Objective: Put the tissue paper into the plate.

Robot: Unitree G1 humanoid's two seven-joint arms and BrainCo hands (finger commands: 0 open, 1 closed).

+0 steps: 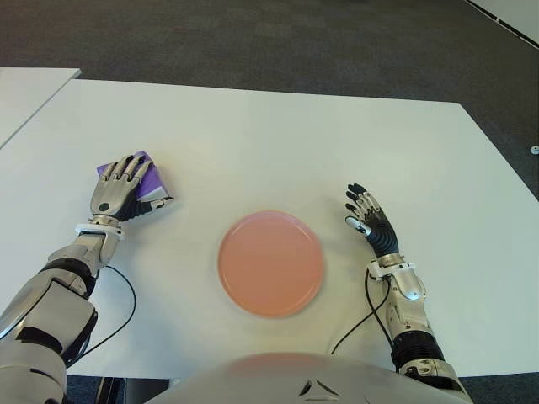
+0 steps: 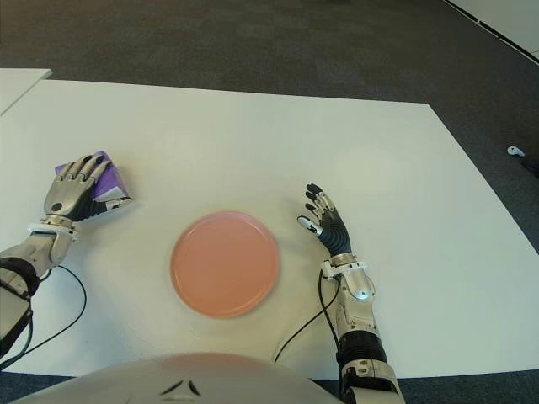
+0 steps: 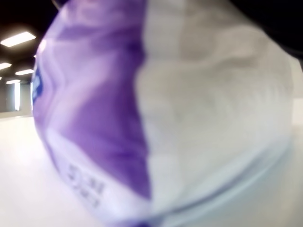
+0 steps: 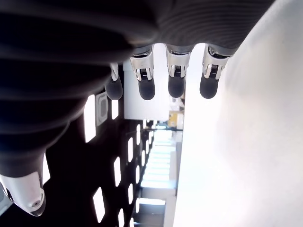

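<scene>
White table (image 1: pixel 278 143), bearing a pink plate (image 1: pixel 270 263) near centre; purple tissue pack (image 1: pixel 152 180) far left of it, directly under the left hand (image 1: pixel 118 190), fingers draped over it (full grasp not evident); right hand (image 1: pixel 368 220), fingers released, beside plate's right.

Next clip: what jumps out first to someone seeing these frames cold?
The pink plate sits empty on the white table, near the robot. To its left, the left robot hand lies over a purple tissue pack. The right robot hand is open, right of the plate.
</scene>
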